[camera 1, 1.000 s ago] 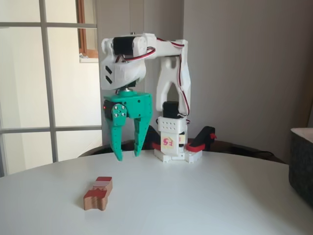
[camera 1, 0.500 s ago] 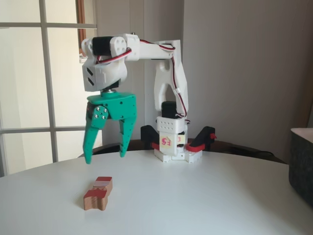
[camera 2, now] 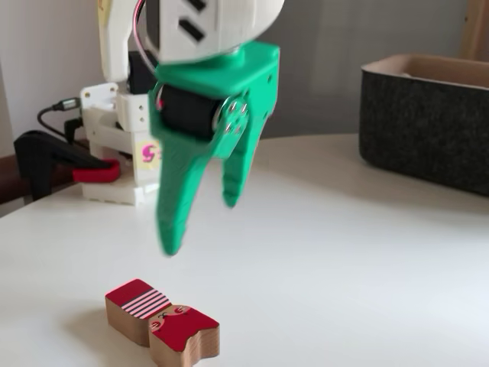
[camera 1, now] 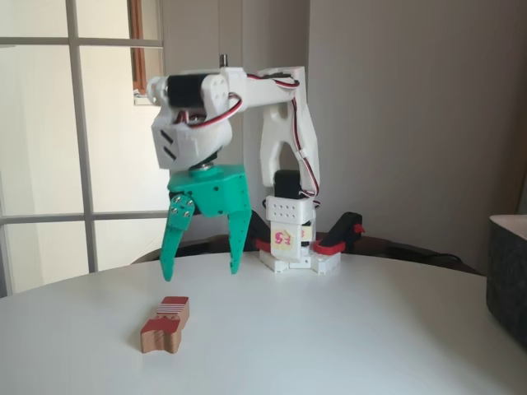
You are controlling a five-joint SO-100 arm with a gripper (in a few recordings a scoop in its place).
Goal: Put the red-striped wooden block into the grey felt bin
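Observation:
The red-striped wooden block (camera 1: 173, 308) (camera 2: 136, 300) lies flat on the white table, its striped top facing up, with a red-topped notched end. My green gripper (camera 1: 201, 272) (camera 2: 200, 225) hangs open above and a little behind the block, fingers pointing down, nothing between them. It stands clear of the block and the table. The grey felt bin (camera 1: 507, 271) (camera 2: 425, 119) stands at the right side of the table, far from the gripper.
The arm's white base (camera 1: 288, 240) (camera 2: 122, 145) is clamped at the table's far edge with black and red clamps (camera 1: 339, 234). White tabletop (camera 1: 346, 329) stretches between the block and the bin. A window sits behind at the left.
The gripper swung left, then came back slightly right, and its fingers stand wider apart than a second ago. The block and bin have not moved.

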